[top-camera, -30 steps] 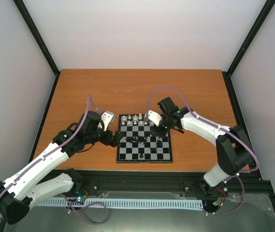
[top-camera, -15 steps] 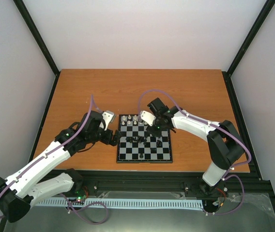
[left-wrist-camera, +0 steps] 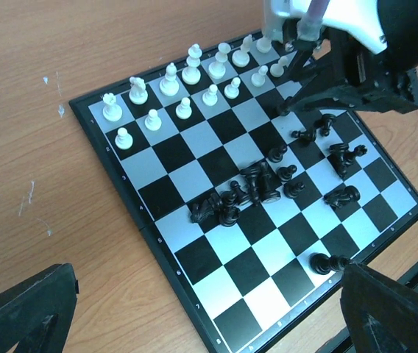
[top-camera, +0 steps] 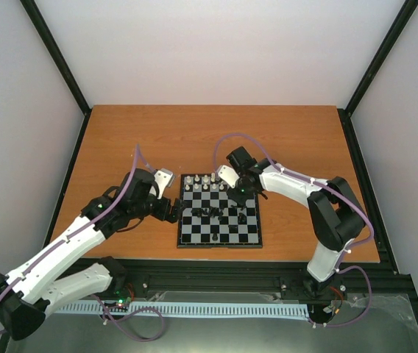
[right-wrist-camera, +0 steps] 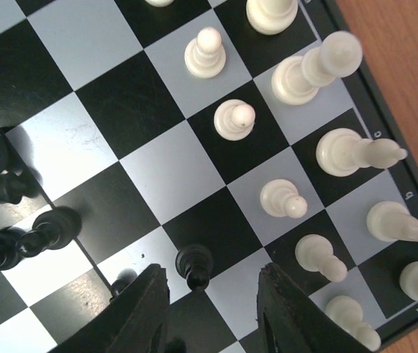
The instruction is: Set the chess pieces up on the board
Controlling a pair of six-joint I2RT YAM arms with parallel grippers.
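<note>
Item: board (top-camera: pixel 224 237), near the front of the worktop (top-camera: pixel 121 140). White pieces (left-wrist-camera: pixel 187 88) stand in its two far rows; black pieces (left-wrist-camera: pixel 257 184) are scattered mid-board. I see my left gripper (left-wrist-camera: pixel 209 316) spread wide and empty, and my right gripper (right-wrist-camera: pixel 210 290) part-open astride one upright black pawn (right-wrist-camera: pixel 194 266), not clasping it.

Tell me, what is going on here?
The right arm's pincer hangs open over the small black-and-silver chessboard, its fingers either side of one small black pawn. The white chess pieces stand in two rows at the far edge; most black pieces lie toppled mid-board. The left pincer hovers open at the board's left edge.
</note>
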